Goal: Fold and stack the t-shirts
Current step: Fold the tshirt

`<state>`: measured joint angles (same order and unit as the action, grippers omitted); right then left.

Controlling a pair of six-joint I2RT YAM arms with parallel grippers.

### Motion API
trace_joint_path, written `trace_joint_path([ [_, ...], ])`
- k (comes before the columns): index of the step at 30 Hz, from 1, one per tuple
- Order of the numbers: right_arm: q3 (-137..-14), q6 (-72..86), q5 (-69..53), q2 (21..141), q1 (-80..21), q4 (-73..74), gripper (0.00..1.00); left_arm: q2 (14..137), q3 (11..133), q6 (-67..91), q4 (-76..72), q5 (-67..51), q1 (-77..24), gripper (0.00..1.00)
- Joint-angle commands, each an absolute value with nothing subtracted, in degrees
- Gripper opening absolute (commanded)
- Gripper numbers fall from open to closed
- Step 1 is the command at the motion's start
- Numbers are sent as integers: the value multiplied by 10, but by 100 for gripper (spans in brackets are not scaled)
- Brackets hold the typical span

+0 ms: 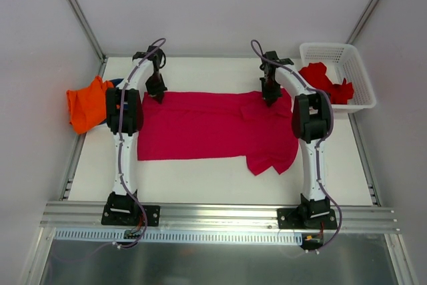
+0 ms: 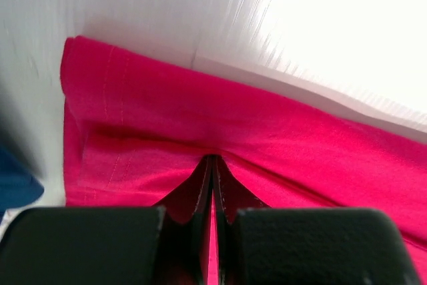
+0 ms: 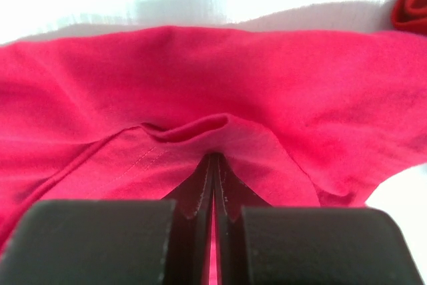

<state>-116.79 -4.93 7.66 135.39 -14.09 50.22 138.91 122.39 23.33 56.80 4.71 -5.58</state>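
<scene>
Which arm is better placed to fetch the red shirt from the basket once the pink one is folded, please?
Probably right: the right gripper, shut on the pink shirt, is near the basket holding the red shirt; the left gripper is across the table.

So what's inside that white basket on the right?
A crumpled red shirt lies in the basket, draping over its left side. Whether anything sits beneath the shirt cannot be seen, because the cloth covers the bottom there.

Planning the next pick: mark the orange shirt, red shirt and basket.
orange shirt [image 1: 87, 106], top view, bunched middle.
red shirt [image 1: 325, 80], top view, middle fold.
basket [image 1: 325, 47], top view, far rim.
</scene>
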Motion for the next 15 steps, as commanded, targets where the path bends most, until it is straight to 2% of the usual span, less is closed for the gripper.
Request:
trace_joint_path([
  [1, -1186, -41, 75, 1354, -137, 526, 1, 1436, 1291, 223, 598, 27, -44, 0],
  [7, -1180, -41, 78, 1355, -128, 526, 0, 1443, 1301, 223, 604, 44, -38, 0],
  [13, -1138, -40, 52, 1304, -127, 492, 0, 1362, 1279, 243, 603, 100, -44, 0],
  [15, -1122, -38, 47, 1288, -127, 489, 0, 1320, 1262, 248, 600, 138, -52, 4],
])
